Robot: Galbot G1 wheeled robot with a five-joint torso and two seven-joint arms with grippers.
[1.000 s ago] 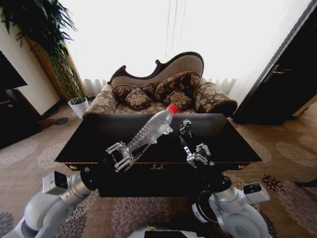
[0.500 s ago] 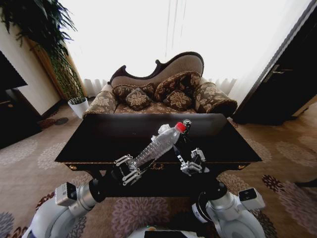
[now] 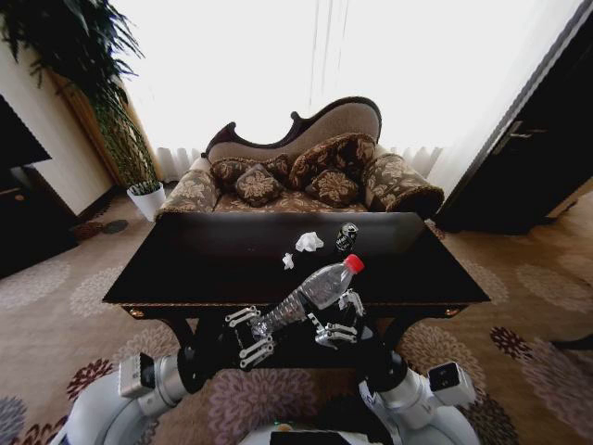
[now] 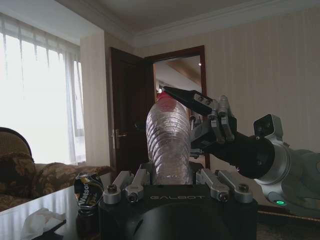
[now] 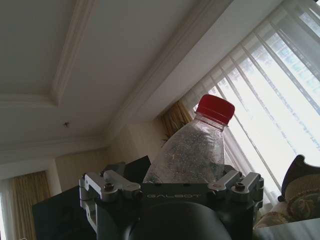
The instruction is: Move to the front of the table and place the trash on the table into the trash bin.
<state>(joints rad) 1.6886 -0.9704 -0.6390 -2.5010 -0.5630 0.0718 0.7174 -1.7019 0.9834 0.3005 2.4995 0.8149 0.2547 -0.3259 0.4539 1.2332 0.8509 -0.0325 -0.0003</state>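
At the near edge of the dark glossy surface (image 3: 185,269), the left hand (image 3: 248,336) is clamped on a plastic bottle's (image 3: 310,292) base, best held firm and tilted toward the right hand (image 3: 335,324), whose fingers are spread beside it, while tissue wads (image 3: 309,242) and a can (image 3: 346,237) wait mid-surface beyond.

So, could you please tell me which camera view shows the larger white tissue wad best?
The head view: the larger white tissue wad lies unobstructed on the table, beside the black-and-silver can. The left wrist view catches it low at the table's edge. The right wrist view looks up past the plastic bottle.
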